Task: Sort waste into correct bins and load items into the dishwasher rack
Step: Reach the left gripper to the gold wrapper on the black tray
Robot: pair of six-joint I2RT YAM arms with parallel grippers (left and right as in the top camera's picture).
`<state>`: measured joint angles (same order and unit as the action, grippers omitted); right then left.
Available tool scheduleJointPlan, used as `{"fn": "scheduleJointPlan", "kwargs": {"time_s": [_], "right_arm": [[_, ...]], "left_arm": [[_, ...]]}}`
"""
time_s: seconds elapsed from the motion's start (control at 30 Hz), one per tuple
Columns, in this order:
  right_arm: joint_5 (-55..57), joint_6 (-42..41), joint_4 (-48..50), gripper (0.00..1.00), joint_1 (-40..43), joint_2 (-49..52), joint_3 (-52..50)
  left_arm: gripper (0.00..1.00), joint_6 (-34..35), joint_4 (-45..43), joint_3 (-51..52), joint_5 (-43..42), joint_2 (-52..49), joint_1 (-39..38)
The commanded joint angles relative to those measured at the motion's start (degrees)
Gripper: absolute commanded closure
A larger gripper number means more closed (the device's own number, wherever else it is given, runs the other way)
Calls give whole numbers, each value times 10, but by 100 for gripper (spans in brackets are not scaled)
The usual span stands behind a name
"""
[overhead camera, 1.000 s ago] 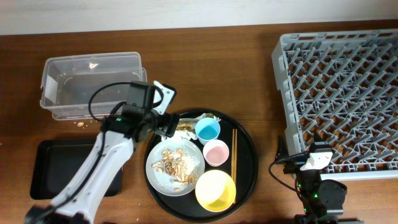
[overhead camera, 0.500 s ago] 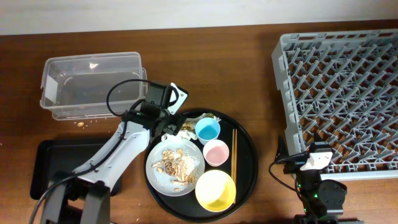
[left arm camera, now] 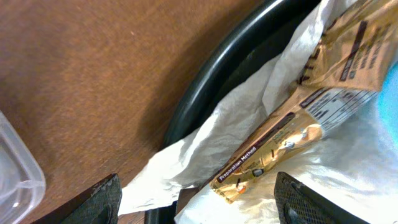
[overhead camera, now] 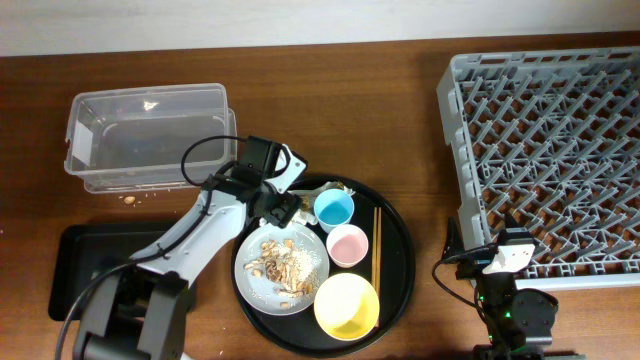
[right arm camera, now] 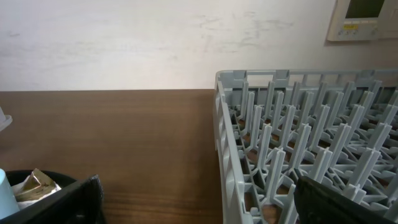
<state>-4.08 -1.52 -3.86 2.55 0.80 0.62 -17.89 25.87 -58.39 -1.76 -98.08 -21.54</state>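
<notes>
The crumpled white-and-gold wrapper (left arm camera: 292, 124) lies on the back left of the large round black tray (overhead camera: 400, 262). My left gripper (overhead camera: 284, 208) is open right over it, one finger on each side (left arm camera: 199, 205), and holds nothing. The grey plate (overhead camera: 250, 272) carries brown and beige scraps (overhead camera: 282, 262). On the tray too are the blue cup (overhead camera: 333, 208), pink cup (overhead camera: 347, 245), yellow bowl (overhead camera: 347, 306) and chopsticks (overhead camera: 376, 245). The clear tub (overhead camera: 150, 135) and black rectangular tray (overhead camera: 75, 270) are at the left. The grey rack (overhead camera: 550, 150) is at the right. My right gripper (right arm camera: 199, 211) is open and empty beside the rack.
A few crumbs (overhead camera: 130, 200) lie on the table in front of the clear tub. The tub's corner (left arm camera: 15, 180) shows close to my left gripper. The rack's left wall (right arm camera: 227, 143) shows between my right gripper's fingers. A wall runs behind the table.
My left arm has lowered the open gripper over the wrapper. The right arm has not moved.
</notes>
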Motion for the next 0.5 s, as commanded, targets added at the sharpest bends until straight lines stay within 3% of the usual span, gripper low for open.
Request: {"fn": "scheduleJointPlan", "kwargs": {"time_s": [0.0,0.27,0.47], "right_arm": [[2,-2,-3,1,1,-4,-3],[2,-2,-3,1,1,-4,-3],[2,-2,-3,1,1,-4,-3]], "left_arm": [[22,-14,-1,-7,-11,-25,-2],[23,-11,-28,-8,-10,-26,-8],[38,-10,-27,-8,-10,-26,-27]]}}
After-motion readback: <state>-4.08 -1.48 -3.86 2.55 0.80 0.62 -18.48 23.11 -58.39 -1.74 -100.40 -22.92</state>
